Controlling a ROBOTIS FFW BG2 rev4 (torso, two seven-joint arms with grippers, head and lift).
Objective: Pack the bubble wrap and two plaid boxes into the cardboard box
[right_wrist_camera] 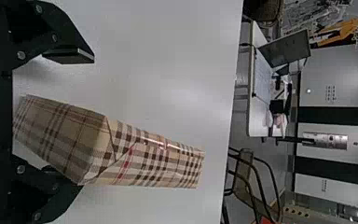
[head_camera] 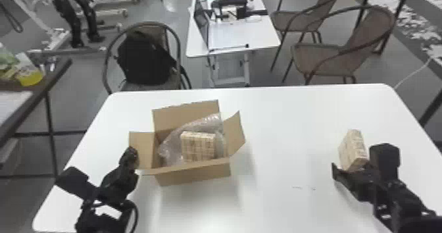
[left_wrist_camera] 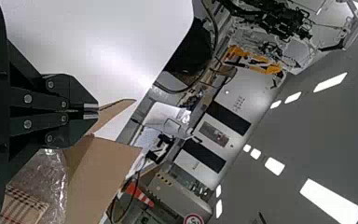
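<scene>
The open brown cardboard box sits on the white rectangular table, left of the middle and between the left edge and the far edge, its flaps spread; inside it lies the clear, crinkled bubble wrap, rising toward the box's far right corner; a beige plaid box rests in there too, against the wrap, with its checked broad face toward the robot.

The second plaid box, a flat beige block with dark brown and red checks, is over the table's right side, near the right edge and well apart from the cardboard box; the right gripper is at its near end; in the right wrist view that right gripper has its two black fingers apart, with the block between them and a clear gap to one finger, so it is open around the block rather than clamped on it.

The left gripper is at the cardboard box's left flap; in the left wrist view its fingertips meet, closed together, beside brown cardboard; whether they touch that flap I cannot tell.

Beyond the far edge, a black backpack rests on a chair.
</scene>
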